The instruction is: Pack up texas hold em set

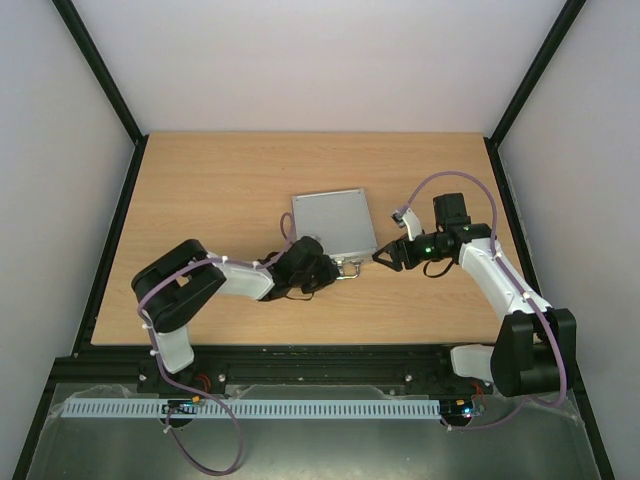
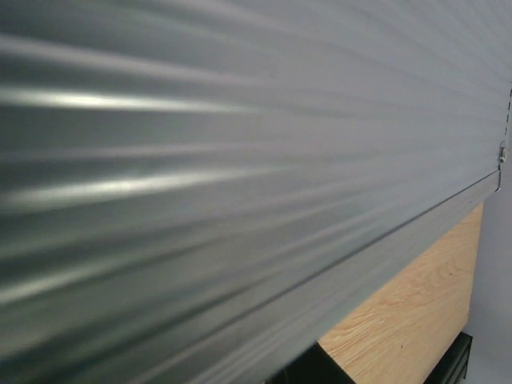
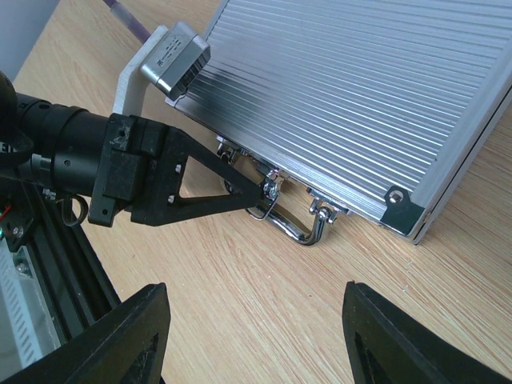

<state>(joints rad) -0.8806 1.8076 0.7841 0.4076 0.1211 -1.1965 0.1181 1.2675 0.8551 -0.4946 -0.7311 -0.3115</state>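
Note:
The silver aluminium case [image 1: 333, 222] lies closed and flat in the middle of the table. Its ribbed lid fills the left wrist view [image 2: 200, 160] and shows in the right wrist view [image 3: 344, 88]. The chrome handle [image 3: 308, 232] and latches sit on its near edge. My left gripper [image 1: 335, 268] is at that edge. One black finger [image 3: 232, 196] touches a latch [image 3: 272, 188], and the other finger is hidden. My right gripper [image 1: 385, 257] is open and empty over bare wood just right of the handle, also shown in the right wrist view [image 3: 256, 336]. Chips, discs, dice and card deck are out of view.
The wooden table [image 1: 220, 190] has a black frame along its edges, with white walls around it. A black rail [image 1: 300, 355] runs along the near edge between the arm bases. The left arm's wrist camera [image 3: 176, 60] hangs over the lid's corner.

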